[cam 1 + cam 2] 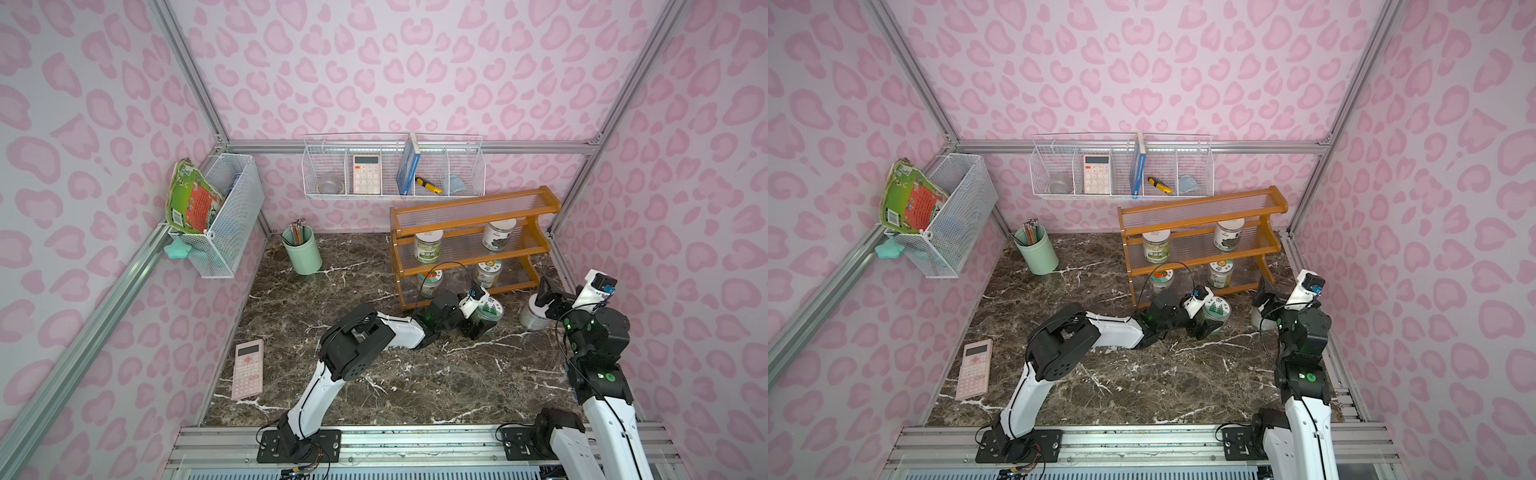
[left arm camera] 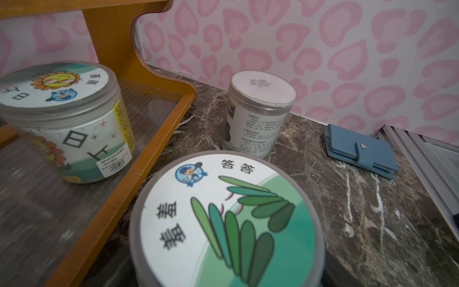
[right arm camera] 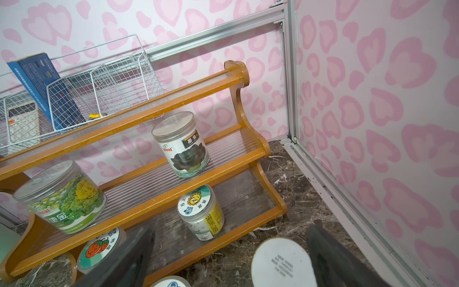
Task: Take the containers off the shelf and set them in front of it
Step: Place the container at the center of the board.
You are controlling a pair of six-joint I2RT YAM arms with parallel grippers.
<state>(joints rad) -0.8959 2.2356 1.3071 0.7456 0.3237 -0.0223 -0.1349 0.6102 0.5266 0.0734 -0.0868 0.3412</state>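
Four containers stand on the lower two tiers of the shelf, and in front of it on the table the left end effector clamps a green-lidded container — further right, the right end effector spreads wide over a white-lidded container.

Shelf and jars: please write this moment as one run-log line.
shelf: four jars on it | left hand: shut on green-lid jar in front of shelf | right hand: open above white-lid jar on tabletop
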